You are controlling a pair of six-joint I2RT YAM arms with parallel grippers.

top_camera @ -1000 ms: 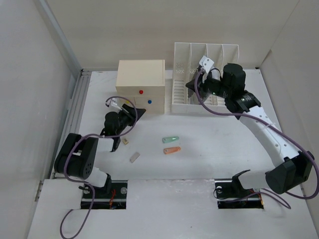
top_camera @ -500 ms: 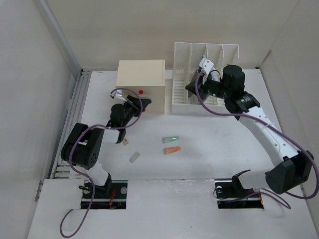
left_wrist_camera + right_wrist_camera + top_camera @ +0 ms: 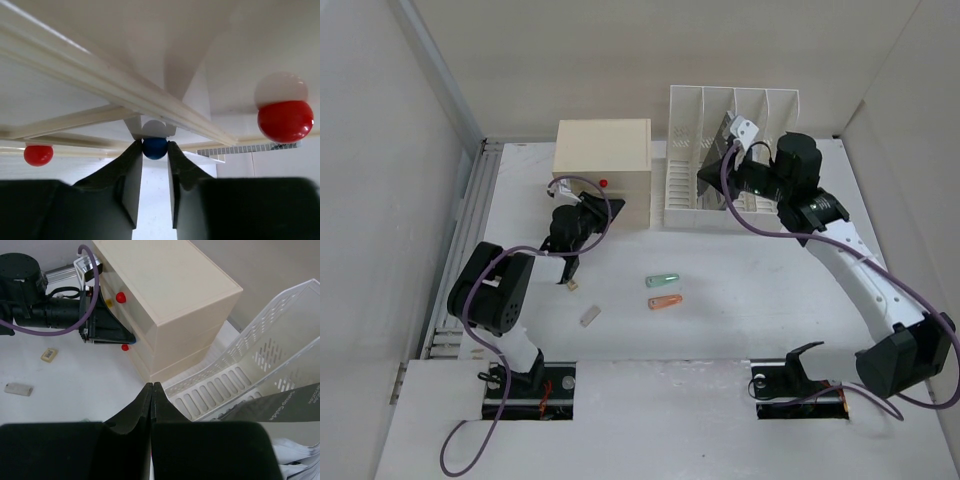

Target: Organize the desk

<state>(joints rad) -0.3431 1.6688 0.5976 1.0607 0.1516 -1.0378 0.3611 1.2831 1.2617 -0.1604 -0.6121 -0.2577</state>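
Upper left, box (image 3: 602, 150): left fingers (image 3: 131, 172) pinch blue knob (image 3: 155, 148).
Right fingers (image 3: 144, 402): closed, empty.
Knob: likely opening step; next, straight pull.

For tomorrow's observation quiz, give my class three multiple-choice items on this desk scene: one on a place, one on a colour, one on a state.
1. Seen from above, the drawer box stands:
A) left of the file rack
B) right of it
C) inside it

2. The knob between the left arm's fingers is:
A) red
B) yellow
C) blue

3. The right arm's fingers are:
A) wide open
B) closed together, holding nothing
C) closed on a pen

Answers:
1 A: the top view shows the drawer box beside the file rack, on its left.
2 C: the left wrist view shows a blue knob between the two fingers.
3 B: the right wrist view shows the fingers pressed together with nothing between them.
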